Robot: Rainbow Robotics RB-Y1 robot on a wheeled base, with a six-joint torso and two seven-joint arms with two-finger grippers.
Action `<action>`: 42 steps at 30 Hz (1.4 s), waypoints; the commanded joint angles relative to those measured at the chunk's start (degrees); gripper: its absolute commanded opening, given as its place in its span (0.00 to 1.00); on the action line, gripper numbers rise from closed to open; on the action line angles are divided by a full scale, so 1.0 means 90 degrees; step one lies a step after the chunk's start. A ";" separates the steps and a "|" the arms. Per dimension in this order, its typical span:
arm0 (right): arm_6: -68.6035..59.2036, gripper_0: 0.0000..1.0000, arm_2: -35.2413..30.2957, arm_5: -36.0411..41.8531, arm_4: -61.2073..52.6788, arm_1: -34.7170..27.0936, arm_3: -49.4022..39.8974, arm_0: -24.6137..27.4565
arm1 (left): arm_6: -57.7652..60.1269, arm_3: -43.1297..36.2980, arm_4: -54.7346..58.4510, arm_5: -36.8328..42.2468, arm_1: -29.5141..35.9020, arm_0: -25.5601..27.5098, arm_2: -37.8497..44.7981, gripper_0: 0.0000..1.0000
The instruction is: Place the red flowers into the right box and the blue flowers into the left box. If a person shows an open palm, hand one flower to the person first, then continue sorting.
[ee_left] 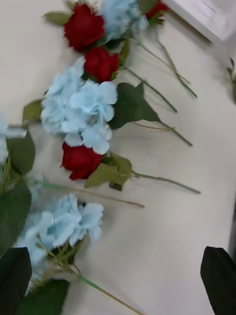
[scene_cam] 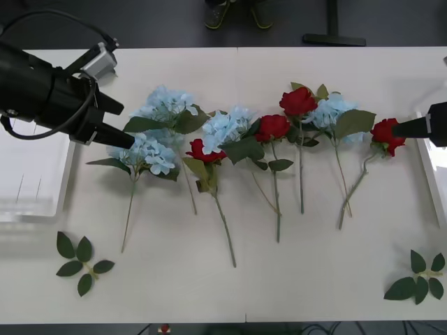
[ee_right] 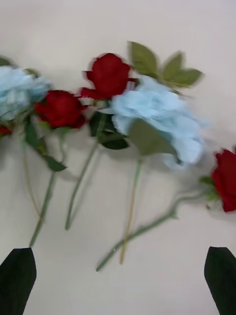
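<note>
Surface [scene_cam: 279, 293]: white, flowers laid in a row across its middle, heads far, stems near.
Blue flowers [scene_cam: 167, 105]: four clusters; two at left, one mid-row, one right of centre beside a rose.
Red flowers [scene_cam: 298, 101]: four heads visible in the row; the rightmost lies just beside the right jaws.
Left box [scene_cam: 35, 181]: at the left edge of the surface, holding no flowers.
Right box [scene_cam: 431, 181]: only its rim, at the right edge.
Left gripper [scene_cam: 122, 138]: over the leftmost blue cluster, jaws released, nothing held.
Right gripper [scene_cam: 401, 128]: at the right edge, jaws spread apart, nothing held.
Leaf sprigs [scene_cam: 80, 255]: two, at near-left and near-right corners.
</note>
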 commanded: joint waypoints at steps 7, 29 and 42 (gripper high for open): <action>-0.1342 1.00 0.1225 -0.0364 0.1131 -0.0025 0.1293 -0.0490 | 0.3152 -0.1468 -0.1582 0.0811 -0.0015 -0.0169 -0.0257 1.00; -0.1987 1.00 0.2817 -0.1067 0.1814 0.0922 0.3500 -0.1565 | 0.4343 -0.1429 -0.3671 -0.0214 0.0688 0.0876 -0.2259 1.00; -0.2221 1.00 0.2797 -0.1135 0.2088 0.1645 0.4272 -0.1858 | 0.5828 -0.1302 -0.4599 -0.1533 0.0610 0.1247 -0.3402 1.00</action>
